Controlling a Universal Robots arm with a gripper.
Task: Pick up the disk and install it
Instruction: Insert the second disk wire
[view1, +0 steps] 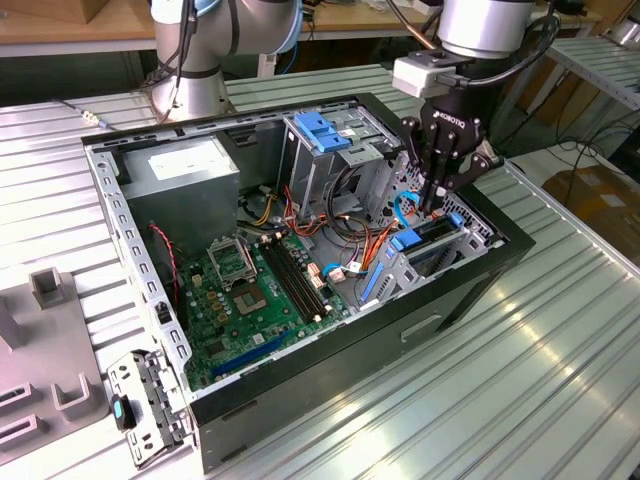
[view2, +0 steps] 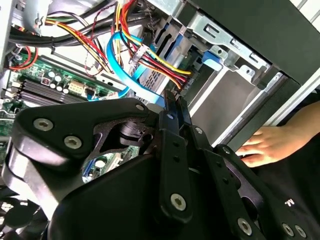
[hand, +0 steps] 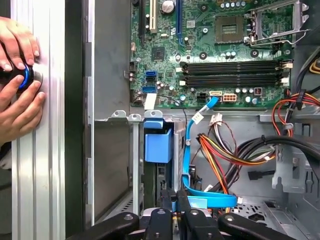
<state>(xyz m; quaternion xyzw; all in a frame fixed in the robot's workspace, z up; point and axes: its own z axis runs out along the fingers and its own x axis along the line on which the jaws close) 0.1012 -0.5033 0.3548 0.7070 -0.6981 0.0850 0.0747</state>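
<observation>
The gripper (view1: 437, 205) reaches into the open computer case (view1: 300, 380), fingers pressed together. It sits just above the disk (view1: 425, 238), which is seated in its drive bay. A person's hand (view2: 265, 145) rests outside the case

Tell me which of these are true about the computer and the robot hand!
1. The computer case is open and its green board shows. True.
2. The gripper has its fingers spread wide. False: they are closed together.
3. The disk lies on the table outside the case. False: it sits in the bay under the gripper.
4. Nobody is near. False: a person's hands rest beside the case in the first wrist view.
5. A blue cable runs near the gripper. True.
</observation>
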